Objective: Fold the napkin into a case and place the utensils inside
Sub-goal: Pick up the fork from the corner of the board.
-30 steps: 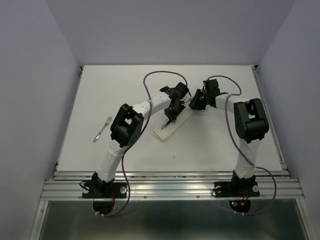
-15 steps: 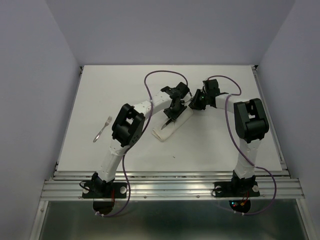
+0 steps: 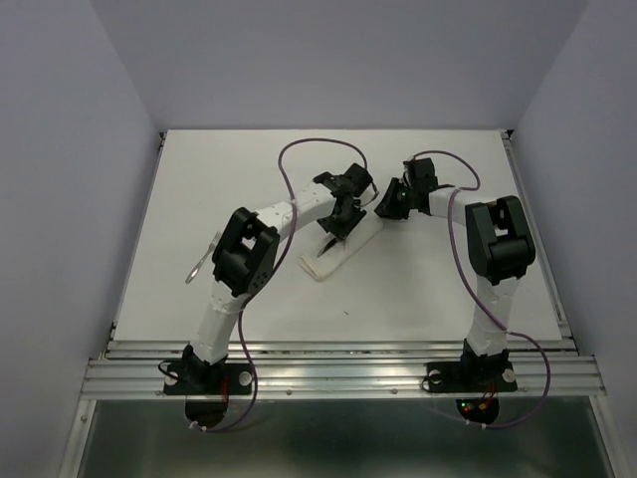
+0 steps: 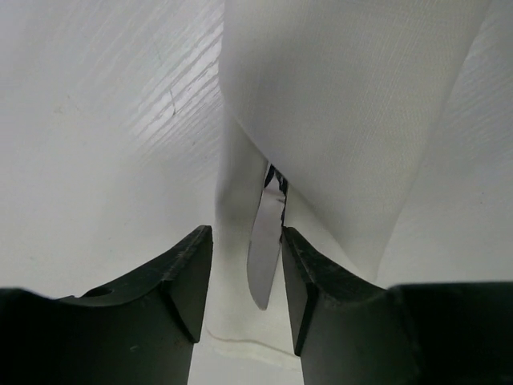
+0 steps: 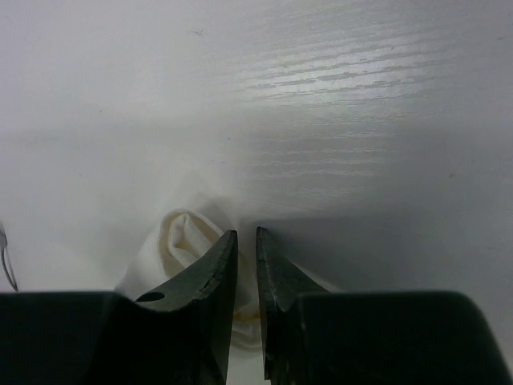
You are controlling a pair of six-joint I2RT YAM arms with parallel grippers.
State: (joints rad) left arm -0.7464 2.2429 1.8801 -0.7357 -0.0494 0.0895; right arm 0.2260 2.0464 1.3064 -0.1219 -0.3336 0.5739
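Observation:
The napkin (image 3: 353, 242) lies folded into a narrow white case in the middle of the table. A silver knife (image 4: 267, 249) has its handle tucked under the napkin's upper layer (image 4: 345, 104), and its blade lies bare on the lower layer, short of the case's near end. My left gripper (image 4: 245, 237) stands open around the blade, which lies close to the right finger. My right gripper (image 5: 247, 234) is at the case's far end, shut on a bunched fold of the napkin (image 5: 186, 237). A fork (image 3: 202, 261) lies far to the left, partly behind my left arm's elbow.
The table's metal rail (image 3: 338, 349) runs along the near edge. Purple cables (image 3: 299, 151) loop over both arms above the case. Lilac walls (image 3: 60, 199) close in the left, right and back sides.
My left gripper has opened and let go of the knife, which now rests in the case. The left elbow has swung left, covering part of the fork. The right gripper has not moved.

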